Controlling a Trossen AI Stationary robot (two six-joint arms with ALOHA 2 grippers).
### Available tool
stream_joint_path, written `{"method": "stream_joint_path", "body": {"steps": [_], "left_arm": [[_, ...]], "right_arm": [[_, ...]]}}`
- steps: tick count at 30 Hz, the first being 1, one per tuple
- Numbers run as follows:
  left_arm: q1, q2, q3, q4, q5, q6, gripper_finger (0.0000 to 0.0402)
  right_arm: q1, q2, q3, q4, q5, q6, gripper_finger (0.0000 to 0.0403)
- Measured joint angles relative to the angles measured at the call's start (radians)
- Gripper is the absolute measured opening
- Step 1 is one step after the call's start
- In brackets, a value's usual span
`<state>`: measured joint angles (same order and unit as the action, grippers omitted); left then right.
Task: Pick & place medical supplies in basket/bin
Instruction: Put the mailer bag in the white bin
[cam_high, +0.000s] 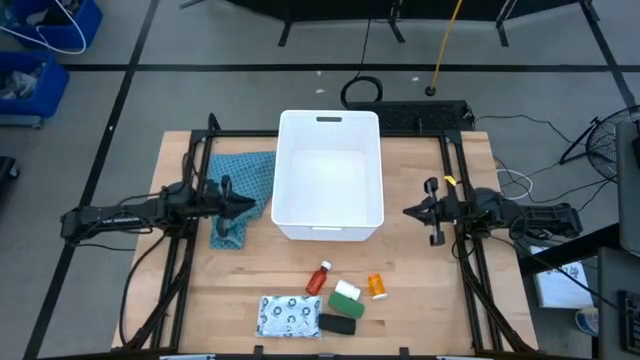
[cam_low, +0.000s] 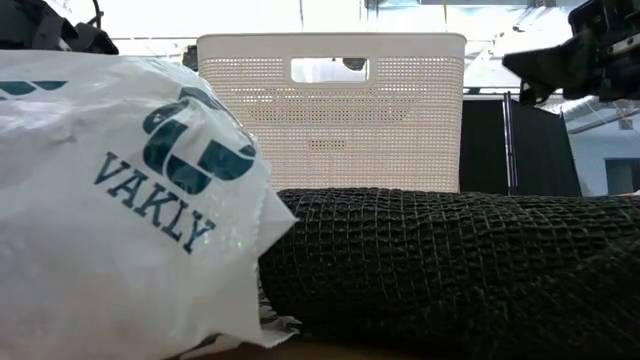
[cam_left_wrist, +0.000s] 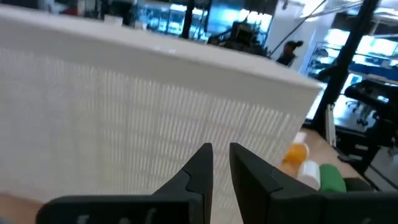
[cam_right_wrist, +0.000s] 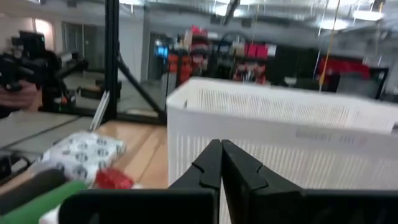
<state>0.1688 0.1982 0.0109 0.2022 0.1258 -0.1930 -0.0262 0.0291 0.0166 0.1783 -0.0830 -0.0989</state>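
Note:
The white tub (cam_high: 330, 176) stands mid-table. The supplies lie in a cluster by the near edge: dotted white packet (cam_high: 290, 316), red white-capped bottle (cam_high: 320, 278), white roll (cam_high: 347, 291), green block (cam_high: 345, 305), orange bottle (cam_high: 376, 286) and black bar (cam_high: 338, 325). My left gripper (cam_high: 255, 205) hovers at the tub's left wall, over the teal cloth's edge, its fingers (cam_left_wrist: 198, 171) a narrow gap apart. My right gripper (cam_high: 408, 211) hovers off the tub's right wall, with its fingers (cam_right_wrist: 211, 163) shut on nothing. In the low view the packet (cam_low: 120, 200) and the black bar (cam_low: 450, 260) fill the foreground.
The teal patterned cloth (cam_high: 240, 185) lies flat to the left of the tub, under my left arm. Dark frame rails run along the table's left and right sides. Bare wood lies between the tub and the cluster. A person (cam_left_wrist: 289, 53) shows in the room beyond the table.

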Motion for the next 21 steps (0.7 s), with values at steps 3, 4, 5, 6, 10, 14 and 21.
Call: {"method": "stream_joint_path", "body": {"steps": [3, 4, 5, 6, 10, 14, 21], "left_arm": [[-0.001, 0.000, 0.000, 0.069, 0.100, 0.064, 0.0056], [-0.002, 0.000, 0.000, 0.091, 0.126, 0.084, 0.0056], [-0.002, -0.001, 0.000, 0.118, 0.144, 0.098, 0.0056], [-0.002, -0.001, 0.000, 0.145, 0.154, 0.104, 0.0056], [-0.006, 0.000, 0.001, 0.193, 0.162, 0.101, 0.0056], [-0.060, 0.025, 0.061, 0.185, 0.131, 0.093, 0.0056], [-0.265, 0.191, 0.275, -0.041, -0.101, 0.117, 0.0061]], "right_arm": [[0.000, 0.000, 0.034, 0.021, 0.000, -0.002, 0.0002], [0.002, 0.000, 0.051, 0.006, 0.000, -0.002, 0.0004], [0.005, 0.001, 0.066, -0.028, 0.000, -0.003, 0.0007], [0.010, 0.006, 0.092, -0.063, 0.000, -0.004, 0.0010], [0.034, 0.025, 0.189, -0.083, 0.007, -0.003, 0.0024], [0.042, 0.052, 0.208, -0.117, 0.083, -0.009, 0.0033], [0.041, 0.076, 0.181, -0.142, 0.257, -0.019, 0.0043]]}}
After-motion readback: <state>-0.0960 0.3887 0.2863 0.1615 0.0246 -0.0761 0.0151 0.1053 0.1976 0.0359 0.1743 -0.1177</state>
